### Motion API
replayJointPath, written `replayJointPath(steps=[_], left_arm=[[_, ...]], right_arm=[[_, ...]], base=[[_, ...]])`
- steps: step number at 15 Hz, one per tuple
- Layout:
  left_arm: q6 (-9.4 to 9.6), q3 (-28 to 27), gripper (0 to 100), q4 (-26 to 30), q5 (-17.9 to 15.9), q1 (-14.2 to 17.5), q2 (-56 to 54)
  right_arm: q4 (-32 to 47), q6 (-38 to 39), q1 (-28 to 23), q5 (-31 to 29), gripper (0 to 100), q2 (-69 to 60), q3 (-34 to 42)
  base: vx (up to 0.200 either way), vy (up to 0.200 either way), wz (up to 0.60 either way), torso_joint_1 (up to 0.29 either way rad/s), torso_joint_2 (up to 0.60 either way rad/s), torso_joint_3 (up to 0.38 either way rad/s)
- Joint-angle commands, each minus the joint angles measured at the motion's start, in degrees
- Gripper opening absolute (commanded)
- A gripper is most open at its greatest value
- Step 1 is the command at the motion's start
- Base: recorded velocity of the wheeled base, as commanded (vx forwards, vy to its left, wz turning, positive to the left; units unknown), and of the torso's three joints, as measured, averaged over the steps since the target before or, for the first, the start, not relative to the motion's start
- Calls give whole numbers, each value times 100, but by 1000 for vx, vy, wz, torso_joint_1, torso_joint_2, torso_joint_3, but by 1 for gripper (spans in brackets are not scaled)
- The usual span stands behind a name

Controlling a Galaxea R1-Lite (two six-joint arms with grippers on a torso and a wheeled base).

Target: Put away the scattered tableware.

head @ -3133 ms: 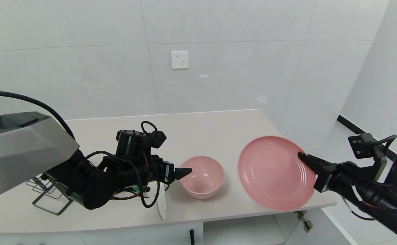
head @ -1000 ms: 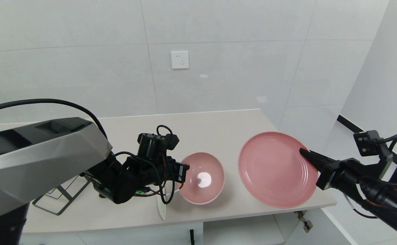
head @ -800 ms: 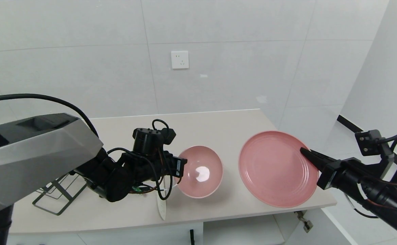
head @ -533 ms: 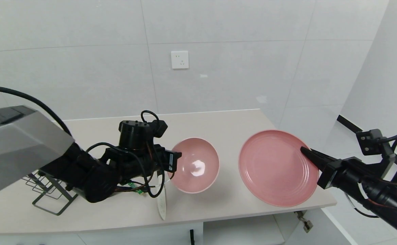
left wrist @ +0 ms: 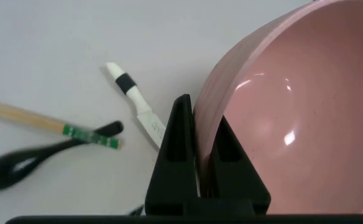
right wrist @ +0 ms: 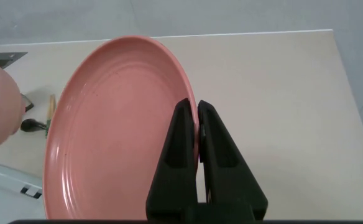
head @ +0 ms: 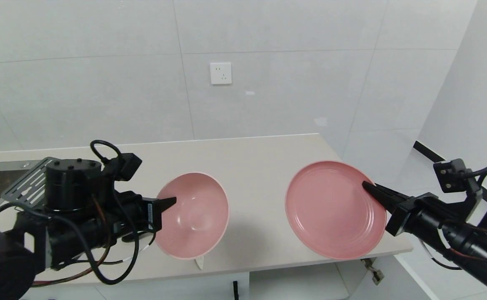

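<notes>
Over the front of the pale countertop (head: 252, 154) I've got both pieces in the air and nothing stowed yet, by my reckoning. Left gripper (head: 167, 204) is pinched tight on the rim of the pink bowl (head: 195, 216), one finger inside the wall and one outside, bowl tipped on its side with the mouth facing out across the counter, clear of the surface. Right gripper (head: 366, 186) is clamped just as narrowly on the edge of the pink plate (head: 331, 208), which hangs tilted near the counter's right front corner, well apart from the bowl. So the two big items are picked up, but neither sits anywhere yet, and I can't make out a shelf meant for them; a slotted metal dish rack shows at the far left. Down on the counter beneath the bowl lie a white knife (left wrist: 137, 104), a black spoon (left wrist: 23, 167) and bamboo chopsticks (left wrist: 23, 116), all untouched, so the small cutlery is left to do.
</notes>
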Motion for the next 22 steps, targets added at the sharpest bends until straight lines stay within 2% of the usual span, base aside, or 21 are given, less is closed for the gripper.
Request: replayJointPath(steps=[1,3,4,5,7,9,12,14,15,16,22], left_arm=[[-234,444,0,-40,93,62,-853],[-471,488,0,83,5,141,-2039],[-480,488,0,83,-4,133,-2074],[-796,497,0,180,-285,133,-2681],[-1069,620,0,197,-496,124,-3015],[-1042,805,0,461,-452,264,-3235],[-1078,831,0,514,-496,97,-3270],[-1086,1086,0,514,-531,1,-3305],[-1025,1121,0,523,-531,-26,-3261],[-875,1121,0,558,-514,9,-3217],[-787,1253,0,400,-487,168,-3147]], right_arm=[[-6,2,87,8,0,6,-22],[-6,-7,96,368,0,24,-154],[-6,-7,96,386,0,24,-163],[-6,-7,96,588,0,15,-304],[-6,2,105,579,0,6,-435],[-6,11,140,570,0,15,-567],[-6,-77,113,579,0,6,-506],[-6,-68,131,570,0,15,-435],[-6,-68,131,570,0,15,-427],[-6,-86,131,570,0,6,-418],[-6,-139,175,570,0,24,-453]], base=[[0,0,0,0,0,0],[0,0,0,0,0,0],[0,0,0,0,0,0],[0,0,0,0,0,0],[0,0,0,0,0,0],[0,0,0,0,0,0],[0,0,0,0,0,0],[0,0,0,0,0,0],[0,0,0,0,0,0],[0,0,0,0,0,0],[0,0,0,0,0,0]])
